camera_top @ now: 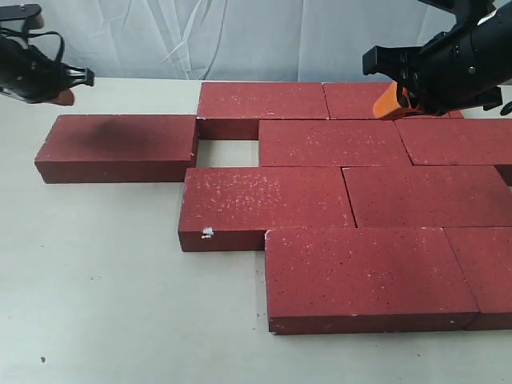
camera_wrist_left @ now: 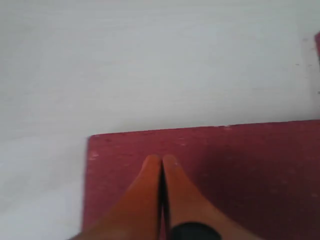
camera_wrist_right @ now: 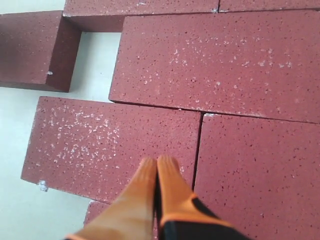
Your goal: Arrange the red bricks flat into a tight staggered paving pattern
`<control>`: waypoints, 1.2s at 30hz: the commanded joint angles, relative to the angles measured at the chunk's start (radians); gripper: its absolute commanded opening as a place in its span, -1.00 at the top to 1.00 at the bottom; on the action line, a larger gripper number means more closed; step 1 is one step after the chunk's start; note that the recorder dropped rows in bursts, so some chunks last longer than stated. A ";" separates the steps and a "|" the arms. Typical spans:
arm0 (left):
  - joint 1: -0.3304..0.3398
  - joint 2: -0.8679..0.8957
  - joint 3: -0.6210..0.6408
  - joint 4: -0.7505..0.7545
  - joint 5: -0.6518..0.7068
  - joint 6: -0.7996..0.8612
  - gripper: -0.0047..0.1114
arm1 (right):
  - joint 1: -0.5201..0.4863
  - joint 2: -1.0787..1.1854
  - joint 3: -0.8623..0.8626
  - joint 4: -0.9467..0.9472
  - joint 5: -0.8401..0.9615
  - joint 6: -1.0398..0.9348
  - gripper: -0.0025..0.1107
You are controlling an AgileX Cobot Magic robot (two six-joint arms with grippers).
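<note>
Red bricks (camera_top: 332, 142): 9, flat on tabletop (camera_top: 96, 280), 1 jutting out frame-left. Also 2 units: left end effector (camera_wrist_left: 161, 162), right end effector (camera_wrist_right: 157, 162), each pinched together, empty.

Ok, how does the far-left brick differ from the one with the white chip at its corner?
The far-left brick has the left arm's shadow on it; the chipped brick has whitish flecks instead. The far-left brick leaves a gap in its row; the chipped brick butts against the brick beside it. Both lie flat and are dark red.
</note>
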 commanded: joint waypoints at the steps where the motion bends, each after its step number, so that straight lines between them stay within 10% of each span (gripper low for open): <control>1: -0.093 -0.008 -0.008 -0.023 -0.002 0.003 0.92 | 0.004 -0.009 0.004 0.006 -0.009 -0.009 0.97; 14: -0.235 0.011 -0.008 -0.106 -0.066 -0.005 0.92 | 0.068 -0.009 0.004 0.004 -0.009 -0.023 0.97; 36: -0.246 0.097 -0.008 -0.144 0.042 -0.005 0.92 | 0.068 -0.009 0.004 0.006 -0.014 -0.023 0.97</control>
